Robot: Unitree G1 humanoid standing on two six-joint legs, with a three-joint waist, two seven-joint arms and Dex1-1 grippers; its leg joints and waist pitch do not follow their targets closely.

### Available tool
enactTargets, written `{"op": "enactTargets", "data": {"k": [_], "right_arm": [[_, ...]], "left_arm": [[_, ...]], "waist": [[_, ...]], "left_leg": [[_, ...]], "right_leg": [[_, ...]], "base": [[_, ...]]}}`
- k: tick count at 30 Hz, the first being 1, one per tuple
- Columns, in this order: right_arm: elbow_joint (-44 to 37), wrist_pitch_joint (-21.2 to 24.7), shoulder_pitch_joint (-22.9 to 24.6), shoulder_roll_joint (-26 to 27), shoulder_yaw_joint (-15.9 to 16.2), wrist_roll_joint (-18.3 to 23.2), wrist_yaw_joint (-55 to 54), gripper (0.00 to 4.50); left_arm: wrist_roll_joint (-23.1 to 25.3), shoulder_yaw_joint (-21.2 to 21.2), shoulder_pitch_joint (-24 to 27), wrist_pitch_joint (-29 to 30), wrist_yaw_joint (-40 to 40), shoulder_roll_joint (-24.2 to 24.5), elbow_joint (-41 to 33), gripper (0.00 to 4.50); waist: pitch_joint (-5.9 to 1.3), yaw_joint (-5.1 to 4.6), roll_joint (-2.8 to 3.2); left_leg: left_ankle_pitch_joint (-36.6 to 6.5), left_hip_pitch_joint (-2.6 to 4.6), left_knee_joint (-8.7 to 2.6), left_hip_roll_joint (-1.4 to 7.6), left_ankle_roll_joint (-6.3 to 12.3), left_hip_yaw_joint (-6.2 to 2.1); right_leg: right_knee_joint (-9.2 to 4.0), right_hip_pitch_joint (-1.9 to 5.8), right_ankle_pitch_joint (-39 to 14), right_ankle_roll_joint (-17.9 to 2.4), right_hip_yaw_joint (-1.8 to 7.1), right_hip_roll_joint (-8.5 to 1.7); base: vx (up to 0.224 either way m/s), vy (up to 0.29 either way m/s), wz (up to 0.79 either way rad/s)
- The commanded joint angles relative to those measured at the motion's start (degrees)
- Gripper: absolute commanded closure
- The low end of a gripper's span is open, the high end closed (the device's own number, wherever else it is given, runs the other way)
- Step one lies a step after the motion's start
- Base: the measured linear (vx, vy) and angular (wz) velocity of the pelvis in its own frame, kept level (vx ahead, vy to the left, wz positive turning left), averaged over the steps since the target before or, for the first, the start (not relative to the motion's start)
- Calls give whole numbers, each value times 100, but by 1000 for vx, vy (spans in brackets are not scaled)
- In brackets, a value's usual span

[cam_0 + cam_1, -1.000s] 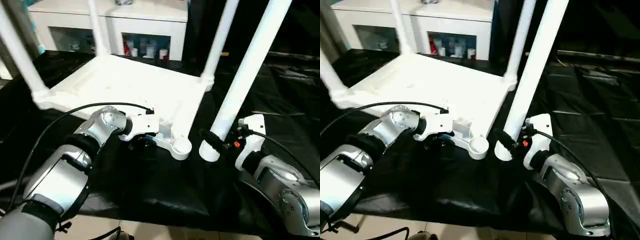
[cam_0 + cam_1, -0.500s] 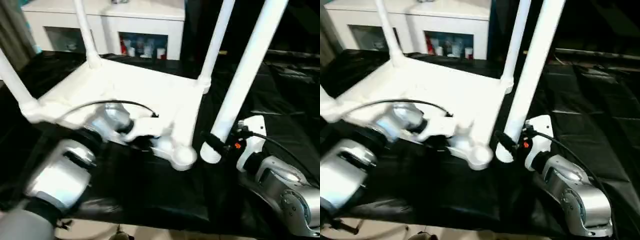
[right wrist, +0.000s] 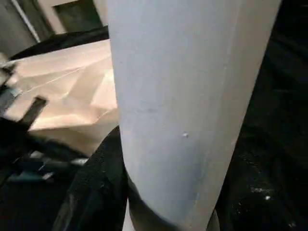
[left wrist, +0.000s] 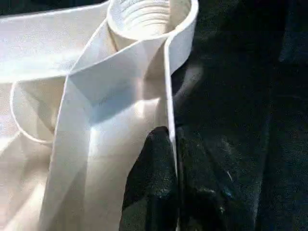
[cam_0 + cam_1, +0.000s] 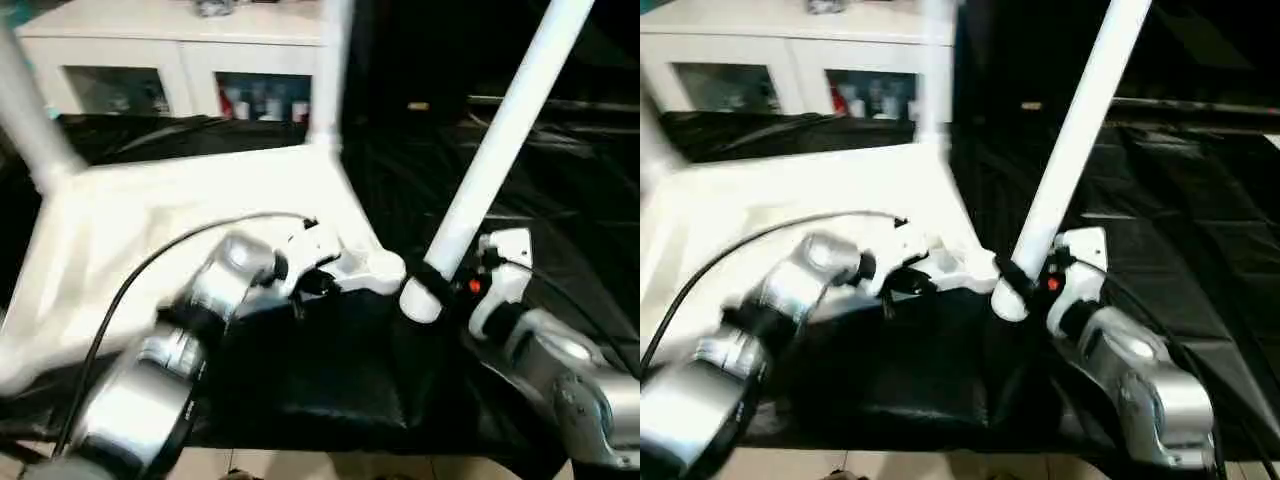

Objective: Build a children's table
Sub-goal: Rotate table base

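The white tabletop (image 5: 170, 205) lies upside down on the black cloth. Two white legs (image 5: 330, 70) (image 5: 25, 115) stand in its far corner sockets. Its near corner socket (image 5: 383, 270) stands empty, its round threaded mouth (image 4: 144, 14) showing in the left wrist view. My left gripper (image 5: 305, 283) is shut on the tabletop's thin rim wall just behind that socket, one black finger (image 4: 154, 183) on each side of the wall. My right gripper (image 5: 432, 285) is shut on a loose leg (image 5: 500, 130) near its lower end. That leg slants up to the right, and its foot rests right beside the empty socket.
A white cabinet (image 5: 200, 50) with small items on its shelves stands behind the work table. Black cloth (image 5: 330, 370) covers the table down to its front edge. A black cable (image 5: 140, 270) arcs over my left forearm.
My left gripper has shut on the tabletop's rim. The tabletop has swung round, bringing its empty corner socket up against the held leg's foot. The camera has shifted too.
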Motion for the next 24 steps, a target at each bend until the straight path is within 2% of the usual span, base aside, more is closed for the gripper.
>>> {"op": "enactTargets", "data": {"k": [1, 3, 6, 7, 9, 10, 11, 12, 15, 17, 20, 24], "right_arm": [[32, -142, -128, 29, -82, -30, -66, 259], [113, -151, -212, 29, -99, -34, -79, 259], [251, -482, -337, -105, 0, -196, 144, 259], [279, -608, -369, -89, -7, -262, 104, 259], [317, -825, -415, -71, -34, -349, 74, 259], [320, -782, -432, -120, -31, -366, 91, 259], [320, -775, -434, -127, -29, -367, 94, 259], [351, -799, -433, -223, 9, -399, 196, 260], [423, -960, -433, -303, 32, -400, 386, 260], [515, -1025, -438, -324, -1, -379, 479, 260], [554, -1086, -432, -344, 3, -394, 524, 260], [556, -1111, -435, -342, -1, -371, 577, 260]], "left_arm": [[65, -95, 174, -180, 29, 15, -163, 450], [29, -58, 268, -192, 55, 8, -351, 450], [62, -41, 557, 143, 251, 79, -968, 450], [74, -64, 676, 125, 265, 135, -1173, 450], [26, -98, 886, -174, 159, 243, -1443, 450], [-29, -88, 977, -325, 77, 281, -1533, 450], [-35, -85, 985, -338, 69, 284, -1541, 450], [-88, -19, 1035, -190, 61, 287, -1627, 392], [-146, -6, 1091, -21, -18, 313, -1794, 384], [-147, -60, 1119, 168, -115, 341, -1979, 353], [-135, -90, 1100, 192, -138, 346, -2030, 344], [-52, -149, 871, 73, -184, 344, -1796, 344]], "waist": [[-358, 27, -92], [-350, 34, -103], [-357, 28, -110], [-360, 31, -117], [-366, 17, -134], [-372, 20, -124], [-373, 15, -126], [-384, 17, -133], [-396, 55, -117], [-396, 64, -111], [-397, 78, -112], [-392, 81, -81]], "left_leg": [[-2441, 126, -441, 21, -128, -77], [-2409, 113, -453, 28, -129, -77], [-2300, 78, -471, 44, -133, -80], [-2282, 99, -454, 46, -126, -61], [-2157, 65, -461, 46, -97, -58], [-2100, 72, -459, 48, -71, -51], [-2076, 74, -455, 46, -58, -45], [-1991, 76, -445, 41, -33, -32], [-1779, 73, -439, 54, 11, -11], [-1724, 74, -438, 59, 17, -5], [-1720, 84, -437, 59, 22, 1], [-1759, 88, -445, 50, -13, -1]], "right_leg": [[-586, 139, -3101, -626, 46, -105], [-586, 142, -3087, -578, 55, -106], [-549, 162, -2949, -588, 63, -112], [-554, 135, -2902, -587, 77, -107], [-535, 154, -2780, -596, 84, -109], [-525, 152, -2686, -609, 93, -103], [-518, 151, -2635, -622, 95, -95], [-500, 157, -2499, -652, 100, -85], [-464, 176, -2183, -777, 110, -90], [-443, 178, -1960, -848, 110, -70], [-431, 183, -1856, -881, 115, -67], [-436, 193, -1850, -880, 114, -64]], "base": [[0, 0, 0], [0, 0, 0], [0, 0, 0], [0, 0, 0], [0, 0, 0], [0, 0, 0], [0, 0, 0], [0, 0, 0], [0, 0, 0], [0, 0, 0], [0, 0, 0], [0, 0, 0]]}}
